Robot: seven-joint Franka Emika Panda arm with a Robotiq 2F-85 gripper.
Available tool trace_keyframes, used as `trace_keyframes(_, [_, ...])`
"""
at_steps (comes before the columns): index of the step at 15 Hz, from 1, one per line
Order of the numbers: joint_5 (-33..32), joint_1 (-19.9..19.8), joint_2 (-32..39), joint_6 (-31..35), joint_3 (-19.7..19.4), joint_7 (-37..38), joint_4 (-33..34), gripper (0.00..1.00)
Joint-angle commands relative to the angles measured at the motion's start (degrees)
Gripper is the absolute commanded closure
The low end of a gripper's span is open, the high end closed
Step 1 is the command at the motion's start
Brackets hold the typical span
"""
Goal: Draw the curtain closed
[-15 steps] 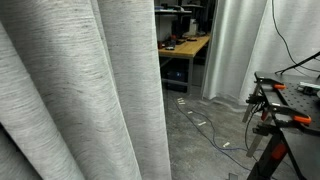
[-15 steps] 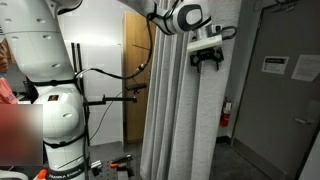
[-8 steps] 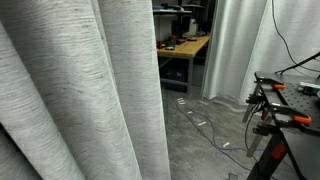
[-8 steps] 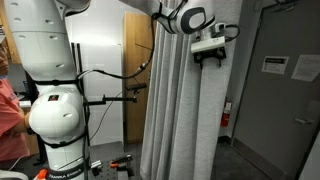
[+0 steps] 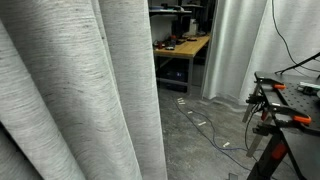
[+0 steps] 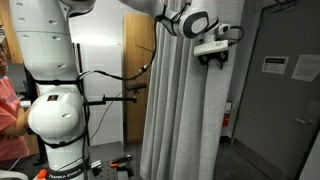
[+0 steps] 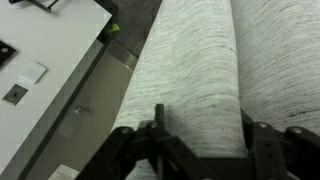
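Note:
The curtain (image 6: pixel 185 110), a light grey floor-length drape with deep folds, hangs in the middle of an exterior view and fills the left of the other one (image 5: pixel 80 90). My gripper (image 6: pixel 213 58) is high up at the curtain's outer edge. In the wrist view the gripper (image 7: pixel 203 135) has one thick fold of the curtain (image 7: pixel 195 70) between its two fingers. The fold fills the whole gap and touches both fingers.
The white robot base and arm (image 6: pixel 50 90) stand beside the curtain. A grey door with a notice (image 6: pixel 285 70) is beyond it. A wooden desk (image 5: pixel 185 48), paler white drapes (image 5: pixel 240 50), floor cables (image 5: pixel 205 125) and a black clamp stand (image 5: pixel 280 105) lie behind the opening.
My gripper has moved a little sideways toward the grey door, taking the curtain fold along. In the exterior view with the desk, the curtain's edge has shifted slightly left.

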Motion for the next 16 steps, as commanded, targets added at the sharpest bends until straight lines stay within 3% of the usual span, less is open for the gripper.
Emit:
trace_keyframes(1, [-0.4, -1.3, 0.5, 2.1, 0.3, 2.2, 0.0, 0.62])
trace_keyframes(6, [-5.9, -3.6, -1.0, -0.6, -0.7, 5.4, -0.1, 1.0])
trace_keyframes(10, [-14.1, -6.0, -2.8, -2.5, -1.8, 11.9, -0.6, 1.0])
trace_keyframes(13, [-25.0, -8.6, -5.2, -5.5, -2.6, 20.4, -1.2, 1.0])
trace_keyframes(16, [-34.2, -11.0, -7.6, -9.1, -3.5, 24.1, -1.6, 1.0])
